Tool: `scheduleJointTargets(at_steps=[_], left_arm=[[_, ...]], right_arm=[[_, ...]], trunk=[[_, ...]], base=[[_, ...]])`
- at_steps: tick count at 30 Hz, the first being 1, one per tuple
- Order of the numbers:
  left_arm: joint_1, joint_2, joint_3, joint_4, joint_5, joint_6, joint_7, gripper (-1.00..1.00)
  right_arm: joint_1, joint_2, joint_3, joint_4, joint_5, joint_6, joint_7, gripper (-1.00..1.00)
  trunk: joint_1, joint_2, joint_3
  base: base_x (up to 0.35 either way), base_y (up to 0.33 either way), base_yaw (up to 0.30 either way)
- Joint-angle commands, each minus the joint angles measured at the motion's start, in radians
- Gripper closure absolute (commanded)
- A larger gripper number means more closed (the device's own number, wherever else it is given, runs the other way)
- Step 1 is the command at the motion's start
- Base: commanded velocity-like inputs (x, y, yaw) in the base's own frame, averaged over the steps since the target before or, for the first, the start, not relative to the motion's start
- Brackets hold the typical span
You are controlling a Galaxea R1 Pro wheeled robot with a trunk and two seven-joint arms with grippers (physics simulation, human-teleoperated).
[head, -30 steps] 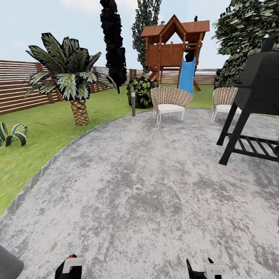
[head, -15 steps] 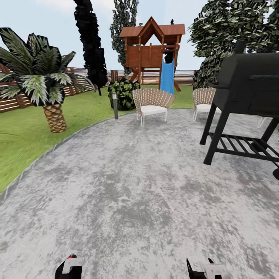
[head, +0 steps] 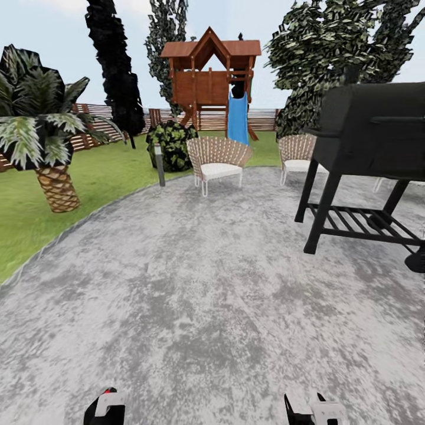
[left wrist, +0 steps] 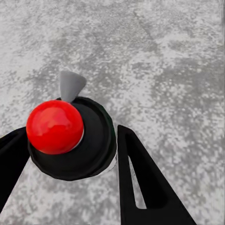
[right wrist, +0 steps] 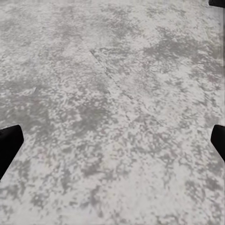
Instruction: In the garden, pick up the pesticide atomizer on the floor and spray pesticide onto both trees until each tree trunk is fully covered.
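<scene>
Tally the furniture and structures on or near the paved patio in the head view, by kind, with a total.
Wicker chairs: 2, one and another
Black grill: 1
Wooden playhouse with blue slide: 1
Grey bollard light: 1
Total: 5

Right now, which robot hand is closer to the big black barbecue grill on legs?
Right. The right gripper sits low on the side where the big black barbecue grill stands, ahead of it. The left gripper, holding the dark red-topped spray bottle, is across the grey paving, farther away.
</scene>
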Motion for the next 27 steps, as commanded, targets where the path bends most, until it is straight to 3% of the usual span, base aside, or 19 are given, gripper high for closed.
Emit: scheduleJointTargets(at_steps=[1, 27], left_arm=[[0.0, 0.0, 0.0, 0.0, 0.0, 0.0, 0.0, 1.0], [0.0, 0.0, 0.0, 0.0, 0.0, -0.003, 0.0, 1.0]], right_arm=[[0.0, 0.0, 0.0, 0.0, 0.0, 0.0, 0.0, -1.0], [0.0, 0.0, 0.0, 0.0, 0.0, 0.0, 0.0, -1.0]], trunk=[[0.0, 0.0, 0.001], [0.0, 0.0, 0.019]], base=[[0.293, 0.219, -0.236], [0.299, 0.184, -0.236]])
